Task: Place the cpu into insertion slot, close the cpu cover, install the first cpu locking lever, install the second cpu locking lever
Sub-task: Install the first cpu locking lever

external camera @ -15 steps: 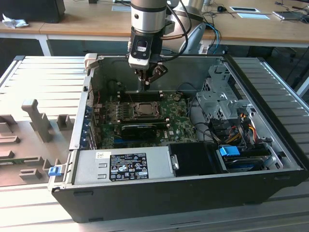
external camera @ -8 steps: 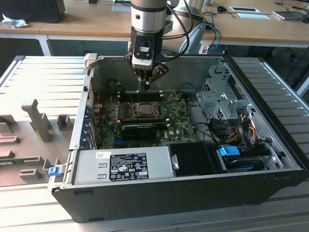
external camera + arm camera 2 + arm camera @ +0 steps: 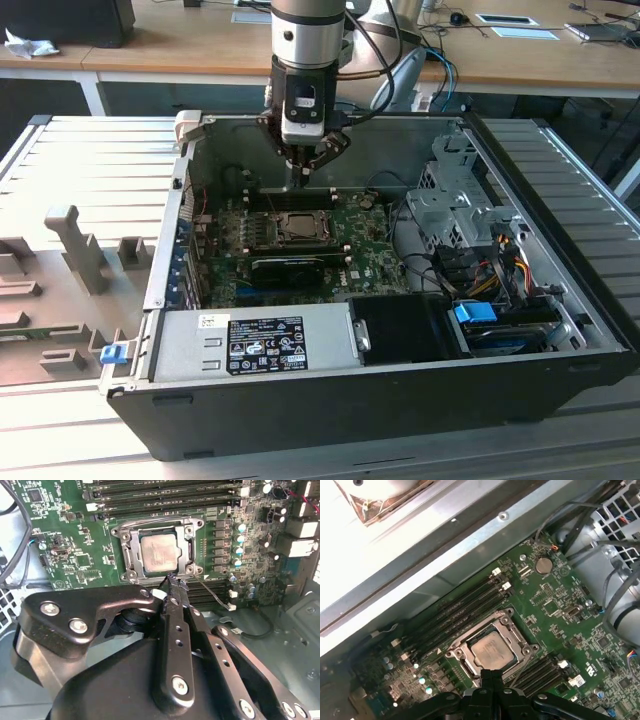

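Note:
The cpu [image 3: 159,554] lies flat in its socket on the green motherboard [image 3: 365,250], its grey lid showing through the window of the silver cpu cover [image 3: 128,550], which lies down over it. It also shows in the first wrist view as the cpu [image 3: 490,650] inside the cover [image 3: 461,653]. A thin wire lever [image 3: 212,594] slants away from one socket corner. My gripper [image 3: 172,580] hangs just above that corner, at the socket's edge, fingers shut together with nothing seen between them. From outside, the gripper [image 3: 300,182] points down at the board behind the socket [image 3: 298,228].
The open computer case [image 3: 330,410] walls in the board. A power supply [image 3: 290,345] lies in front, a drive cage [image 3: 450,200] and coloured cables [image 3: 495,270] at the exterior view's right. A long black card [image 3: 290,265] sits just before the socket, memory slots [image 3: 165,495] beside it.

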`<state>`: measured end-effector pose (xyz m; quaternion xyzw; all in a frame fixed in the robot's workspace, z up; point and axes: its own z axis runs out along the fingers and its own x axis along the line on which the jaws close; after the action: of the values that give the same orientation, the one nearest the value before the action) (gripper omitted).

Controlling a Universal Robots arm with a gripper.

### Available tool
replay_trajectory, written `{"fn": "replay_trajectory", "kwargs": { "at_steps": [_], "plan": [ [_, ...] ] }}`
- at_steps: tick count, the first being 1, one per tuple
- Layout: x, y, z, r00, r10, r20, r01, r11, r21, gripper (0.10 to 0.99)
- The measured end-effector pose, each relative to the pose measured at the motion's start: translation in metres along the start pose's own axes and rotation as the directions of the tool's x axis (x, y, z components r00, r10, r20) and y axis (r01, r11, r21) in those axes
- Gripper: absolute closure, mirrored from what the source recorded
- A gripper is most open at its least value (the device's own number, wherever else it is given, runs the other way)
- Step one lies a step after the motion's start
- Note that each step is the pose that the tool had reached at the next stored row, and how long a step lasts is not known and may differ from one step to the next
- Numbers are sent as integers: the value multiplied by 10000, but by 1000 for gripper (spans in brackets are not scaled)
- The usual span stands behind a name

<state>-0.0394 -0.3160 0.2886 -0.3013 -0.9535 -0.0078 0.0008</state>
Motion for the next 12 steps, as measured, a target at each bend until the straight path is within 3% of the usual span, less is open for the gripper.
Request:
{"fn": "replay_trajectory", "kwargs": {
  "at_steps": [6, 9, 12],
  "plan": [
    [1, -1, 0, 9971, -760, -11, 760, 9971, 5, 980],
    [0, 0, -1, 9938, -1114, -16, 1114, 9938, 7, 980],
    [1, 0, 0, 9868, -1619, -24, 1619, 9868, 9, 980]
  ]
}}
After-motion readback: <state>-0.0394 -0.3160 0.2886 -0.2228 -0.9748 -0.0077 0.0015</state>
